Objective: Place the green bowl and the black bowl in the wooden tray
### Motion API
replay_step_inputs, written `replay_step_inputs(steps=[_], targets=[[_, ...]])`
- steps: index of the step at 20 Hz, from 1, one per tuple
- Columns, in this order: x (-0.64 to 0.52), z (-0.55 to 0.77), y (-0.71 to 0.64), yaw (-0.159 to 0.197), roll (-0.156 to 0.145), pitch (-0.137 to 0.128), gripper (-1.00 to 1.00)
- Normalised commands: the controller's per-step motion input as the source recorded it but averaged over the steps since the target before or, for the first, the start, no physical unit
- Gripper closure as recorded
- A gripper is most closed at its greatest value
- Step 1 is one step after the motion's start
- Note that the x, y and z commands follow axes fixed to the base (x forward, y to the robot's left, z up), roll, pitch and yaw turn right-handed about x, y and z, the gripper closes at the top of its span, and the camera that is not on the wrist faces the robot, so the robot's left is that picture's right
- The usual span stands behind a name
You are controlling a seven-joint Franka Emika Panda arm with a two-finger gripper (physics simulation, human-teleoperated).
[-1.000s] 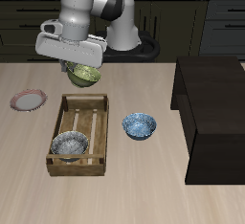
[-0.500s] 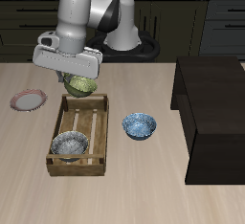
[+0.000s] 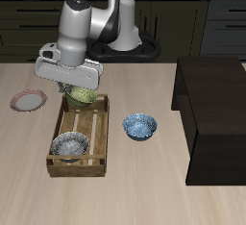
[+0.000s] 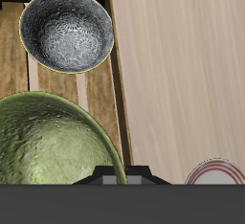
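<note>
While the arm reaches down over the crate, these are the facts by part:

Gripper [image 3: 77, 90]: it hangs low over the back end of the wooden tray [image 3: 103, 137], wide body tilted. Its fingers are closed on the rim of the green bowl [image 3: 82, 96]; one finger is partly visible at the bowl's left side in the exterior view, and a finger shows at the bottom centre of the wrist view.

Green bowl: held at the gripper, it sits just over the tray's back end, opening upward, olive with a speckled inside. In the wrist view it [image 4: 53, 142] fills much of the frame directly under the camera, above the tray's slats. Whether it touches the slats I cannot tell.

Black bowl [image 3: 70, 146]: it rests upright inside the tray, at the end nearer the table's front edge, with its grey-white speckled inside showing. The wrist view shows it [image 4: 67, 31] on the slats, just beside the green bowl, with a small gap between the rims.

Wooden tray: it lies on the table with its long sides running front to back; one plank wall [image 4: 117, 84] shows in the wrist view.

Blue-and-white bowl [image 3: 140, 126]: on the table, just beside the tray's long side.

Pink-rimmed plate [image 3: 29, 100]: on the table at the tray's other side, farther back, apart from it.

Dark cabinet [image 3: 216, 113]: stands at the table's edge, well apart from the tray.
</note>
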Motion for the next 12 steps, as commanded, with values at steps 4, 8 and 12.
replay_step_inputs(steps=[4, 8, 12], targets=[[0.05, -0.27, 0.01, 0.024, -0.035, 0.032, 1.00], [0.07, -0.30, 0.08, 0.006, 0.011, 0.041, 1.00], [0.00, -0.18, 0.09, 0.024, 0.007, 0.020, 1.00]])
